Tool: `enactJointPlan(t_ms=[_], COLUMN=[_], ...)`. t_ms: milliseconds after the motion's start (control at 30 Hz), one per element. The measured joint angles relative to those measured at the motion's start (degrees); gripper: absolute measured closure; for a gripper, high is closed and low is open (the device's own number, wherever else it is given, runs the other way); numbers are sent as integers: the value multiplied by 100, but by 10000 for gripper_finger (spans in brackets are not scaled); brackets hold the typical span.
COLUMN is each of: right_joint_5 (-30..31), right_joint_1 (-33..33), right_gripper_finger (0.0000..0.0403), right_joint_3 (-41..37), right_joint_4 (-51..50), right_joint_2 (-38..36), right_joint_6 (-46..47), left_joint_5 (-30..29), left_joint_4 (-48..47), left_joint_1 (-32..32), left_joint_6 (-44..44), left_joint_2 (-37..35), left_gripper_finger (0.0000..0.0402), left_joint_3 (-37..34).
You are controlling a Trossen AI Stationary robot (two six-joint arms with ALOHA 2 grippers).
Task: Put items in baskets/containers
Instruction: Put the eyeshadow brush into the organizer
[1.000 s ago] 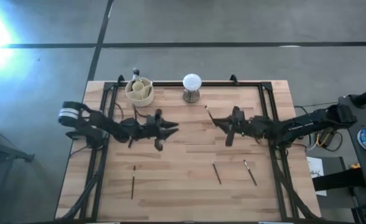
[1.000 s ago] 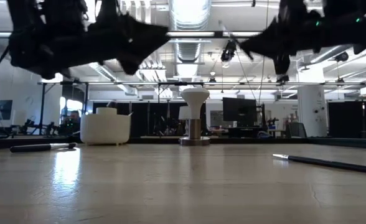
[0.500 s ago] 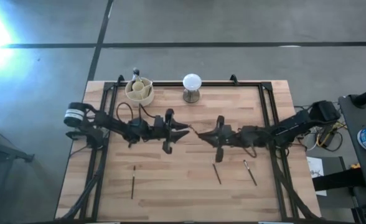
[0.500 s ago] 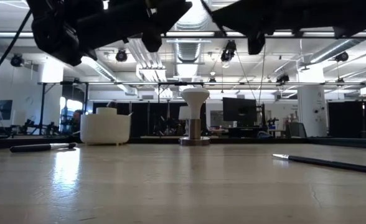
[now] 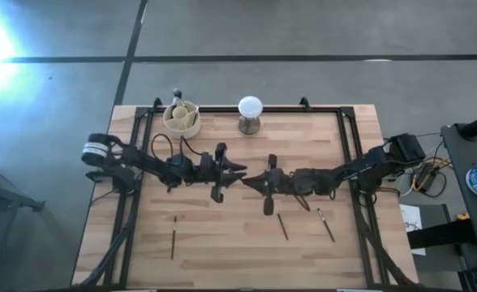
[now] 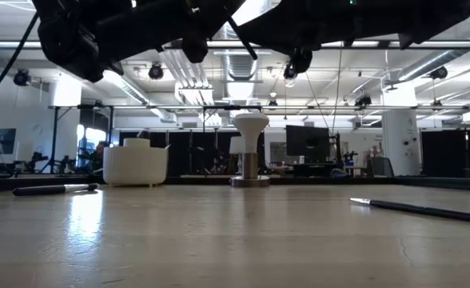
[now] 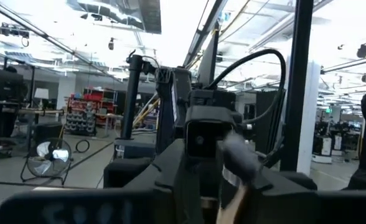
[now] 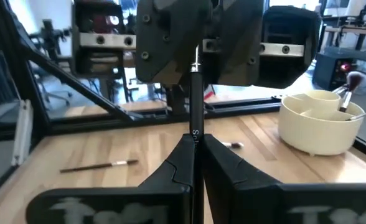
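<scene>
My right gripper (image 5: 253, 180) is shut on a thin dark makeup brush (image 8: 195, 106), high above the table's middle. The brush points at my left gripper (image 5: 238, 171), which faces it, open. Its fingers (image 8: 170, 50) stand on either side of the brush's far end; I cannot tell whether they touch it. Both grippers hang high in the low view, with the brush (image 6: 244, 42) slanting between them. The cream cup (image 5: 182, 118) stands at the far left with brushes in it. More brushes (image 5: 174, 237) (image 5: 281, 225) (image 5: 325, 225) lie flat near the front. My right gripper pinches the brush's dark handle (image 8: 195, 146) between its two fingers. It comes level from the table's right side. The brush runs on forward past the fingertips, roughly in line with the fingers, toward my left gripper. It is lifted clear of the table.
A white ball on a metallic stand (image 5: 250, 113) is at the far middle edge, right of the cup (image 8: 320, 121). Black frame rails (image 5: 138, 162) run along the table's left, right and far sides. Bare wood (image 5: 230, 243) lies between the loose brushes at the front.
My right gripper has carried the brush toward the table's left, rolling as it went, until the brush's free end reached my left gripper. My left gripper first moved toward the table's right and a little up, then kept still.
</scene>
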Motion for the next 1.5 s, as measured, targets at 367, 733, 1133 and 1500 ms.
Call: enactJointPlan(t_ms=[367,733,1133,1500], right_joint_5=[766,1458,1570,1560], right_joint_1=[-7,-14,-192,-299], right_gripper_finger=[328,306,363,376], right_joint_3=[103,41,35,26], right_joint_4=[-309,-934,-1066,-1565], right_joint_2=[-68,-215,-710,-1240], right_joint_6=[-61,-584,-1332,-1537], left_joint_5=[-1156,-2827,-2283,-2170], left_joint_4=[-2154,-4347,-6699,-7608], left_joint_1=[11,911,3908,5041], left_joint_6=[255,600,-73,-9], left_joint_2=[-1339,-2738,-2288,-1055], left_gripper_finger=[397,399,400,400], left_joint_3=[-25,-38,976,2019])
